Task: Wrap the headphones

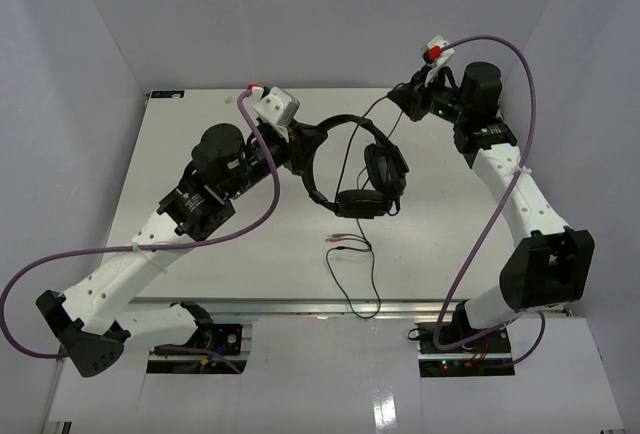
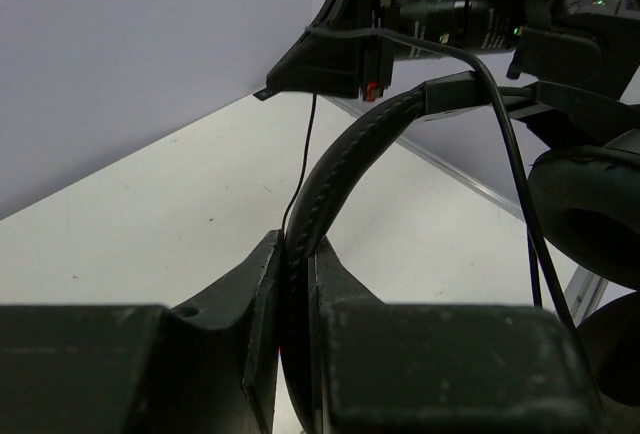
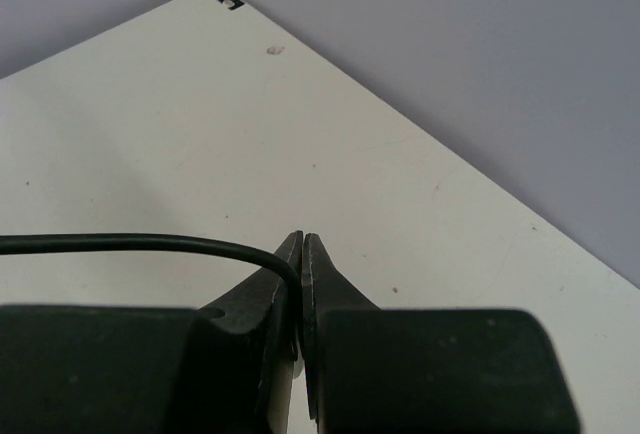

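The black headphones (image 1: 360,169) hang over the middle of the white table, ear cups (image 1: 385,168) low and to the right. My left gripper (image 1: 306,146) is shut on the padded headband (image 2: 352,139), which rises from between its fingertips (image 2: 297,246) in the left wrist view. My right gripper (image 1: 400,100), raised at the back right, is shut on the thin black cable (image 3: 130,243), which enters its jaws (image 3: 302,242) from the left. The cable drops past the headset to the reddish plugs (image 1: 336,241) and a loop (image 1: 362,299) near the front edge.
Purple robot cables (image 1: 255,222) arc beside both arms. The table (image 1: 200,134) is walled at the back and on both sides. The far ear cup (image 2: 590,204) and my right gripper's body (image 2: 340,54) fill the right of the left wrist view.
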